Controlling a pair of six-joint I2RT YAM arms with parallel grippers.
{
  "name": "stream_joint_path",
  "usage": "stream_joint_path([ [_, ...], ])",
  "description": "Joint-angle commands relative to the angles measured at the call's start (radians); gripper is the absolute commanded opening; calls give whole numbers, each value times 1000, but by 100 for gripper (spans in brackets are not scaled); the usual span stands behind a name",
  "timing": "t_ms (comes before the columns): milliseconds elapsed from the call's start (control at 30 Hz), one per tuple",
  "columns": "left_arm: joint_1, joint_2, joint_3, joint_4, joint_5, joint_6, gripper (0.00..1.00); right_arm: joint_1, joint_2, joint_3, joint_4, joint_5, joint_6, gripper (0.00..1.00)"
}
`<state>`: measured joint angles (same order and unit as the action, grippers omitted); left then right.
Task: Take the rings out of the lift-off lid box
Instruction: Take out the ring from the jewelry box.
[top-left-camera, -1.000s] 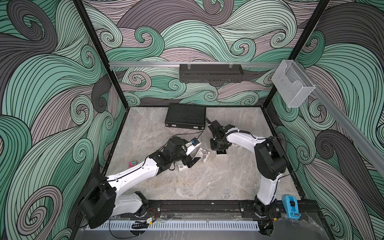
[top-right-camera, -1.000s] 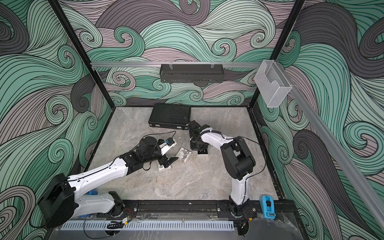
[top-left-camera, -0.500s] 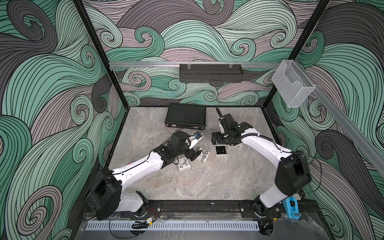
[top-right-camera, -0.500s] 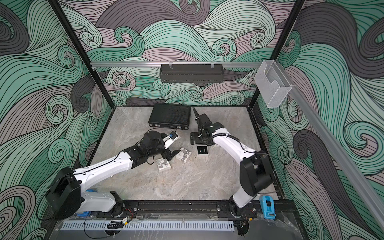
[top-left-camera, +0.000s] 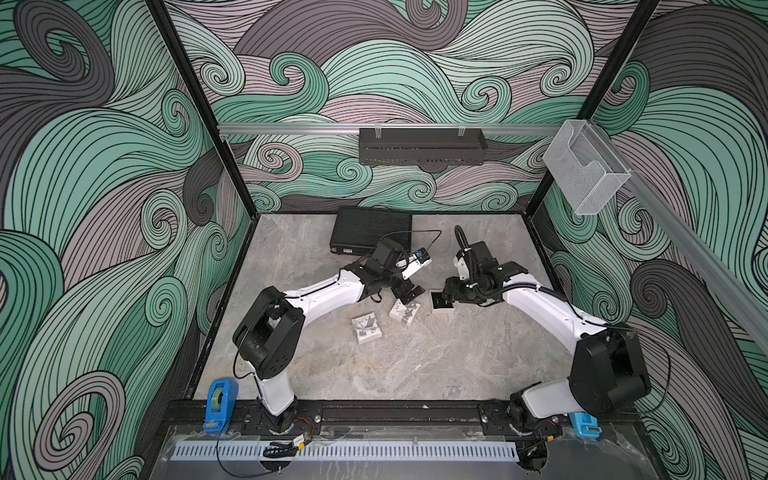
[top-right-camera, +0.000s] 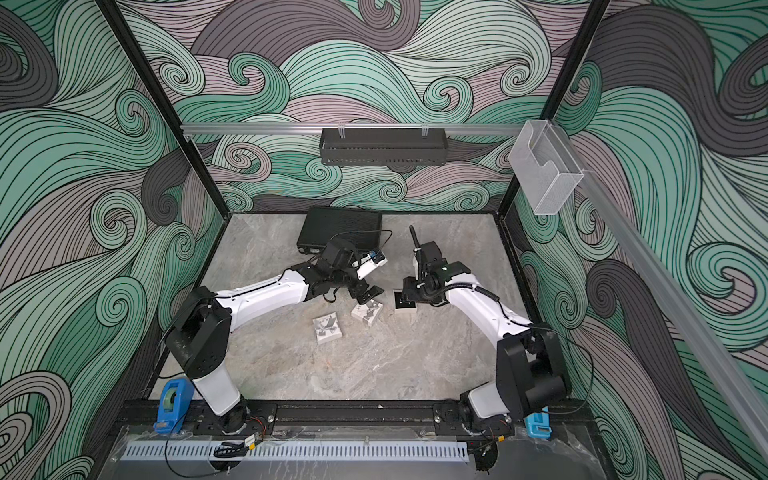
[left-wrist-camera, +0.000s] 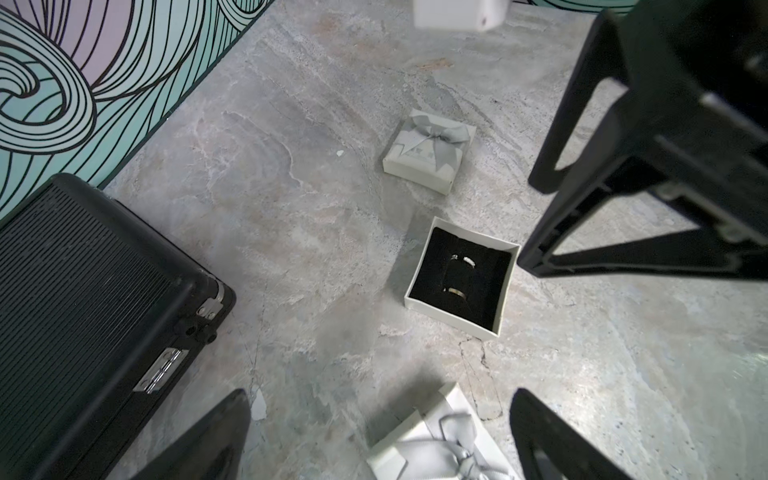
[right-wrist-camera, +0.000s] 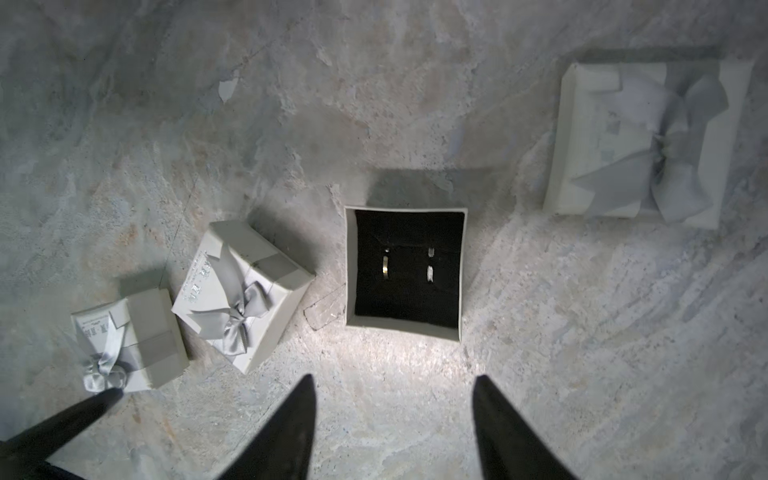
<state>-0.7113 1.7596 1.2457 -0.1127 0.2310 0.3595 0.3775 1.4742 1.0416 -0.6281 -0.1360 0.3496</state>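
Faintly, bowed box (right-wrist-camera: 243, 291) near rings (right-wrist-camera: 386, 266) — print unreadable.

Open box (right-wrist-camera: 403, 326) stands uncovered between ribboned boxes (right-wrist-camera: 241, 291).

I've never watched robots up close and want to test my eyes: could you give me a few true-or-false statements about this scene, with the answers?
1. Two rings sit in the open box. True.
2. The right gripper holds a ring. False: its jaws stand apart, empty.
3. The black case lies open. False: it is shut.
4. The closed white boxes wear grey bows. True.
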Motion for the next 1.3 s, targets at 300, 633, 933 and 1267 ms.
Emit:
stream_joint_path([
  [300,-22,180,155,-45,16,-3,99,-2,112,18,62,-4,-18,33],
  [633,-40,266,226,-44,-10,-20,99,-6,163,18,82,17,-28,28],
  [933,-45,325,258,-27,-13,-34,99,-8,204,14,105,21,-28,25],
  [1267,-49,391,307,-28,11,-44,99,-8,220,16,104,48,-31,22],
])
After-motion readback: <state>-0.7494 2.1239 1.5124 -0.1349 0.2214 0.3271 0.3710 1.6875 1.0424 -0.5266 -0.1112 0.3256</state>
